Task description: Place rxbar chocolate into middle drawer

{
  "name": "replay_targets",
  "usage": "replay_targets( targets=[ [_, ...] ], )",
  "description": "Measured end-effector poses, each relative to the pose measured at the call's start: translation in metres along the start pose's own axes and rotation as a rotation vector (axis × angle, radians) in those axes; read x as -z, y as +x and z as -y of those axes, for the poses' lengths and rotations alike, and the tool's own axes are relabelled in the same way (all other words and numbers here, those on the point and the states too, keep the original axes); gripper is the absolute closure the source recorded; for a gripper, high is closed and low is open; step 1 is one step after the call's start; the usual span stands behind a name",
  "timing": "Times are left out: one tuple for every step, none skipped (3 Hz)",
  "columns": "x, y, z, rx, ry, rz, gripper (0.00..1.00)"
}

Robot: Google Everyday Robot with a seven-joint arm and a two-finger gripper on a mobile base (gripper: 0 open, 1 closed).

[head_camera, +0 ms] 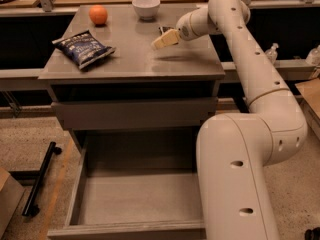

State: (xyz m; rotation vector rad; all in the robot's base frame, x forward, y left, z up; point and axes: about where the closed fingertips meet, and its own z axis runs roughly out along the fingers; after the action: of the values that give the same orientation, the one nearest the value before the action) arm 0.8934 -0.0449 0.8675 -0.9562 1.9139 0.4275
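The rxbar chocolate (pixel 164 29) is a small black wrapper lying on the grey cabinet top (pixel 130 59), at the back right. Only its far end shows; the rest is hidden behind my gripper. My gripper (pixel 164 39) hovers just above the top, right at the bar's near side and reaching left from my white arm (pixel 240 39). The middle drawer (pixel 135 204) is pulled open below at the front, a shallow grey tray with nothing in it.
A dark-blue chip bag (pixel 83 48) lies on the left of the top. An orange (pixel 98 14) and a white bowl (pixel 146 7) stand at the back. Another drawer (pixel 135 113) is closed above the open one. My arm's base (pixel 240 184) stands beside the drawer's right side. A black bar (pixel 41 178) lies on the floor.
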Motion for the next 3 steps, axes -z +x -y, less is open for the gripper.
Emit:
replay_targets(
  targets=[
    [-0.024, 0.001, -0.009, -0.094, -0.079, 0.081, 0.00],
    [-0.037, 0.004, -0.009, -0.160, -0.108, 0.129, 0.00],
    [-0.047, 0.007, -0.001, -0.182, -0.074, 0.120, 0.26]
  ],
)
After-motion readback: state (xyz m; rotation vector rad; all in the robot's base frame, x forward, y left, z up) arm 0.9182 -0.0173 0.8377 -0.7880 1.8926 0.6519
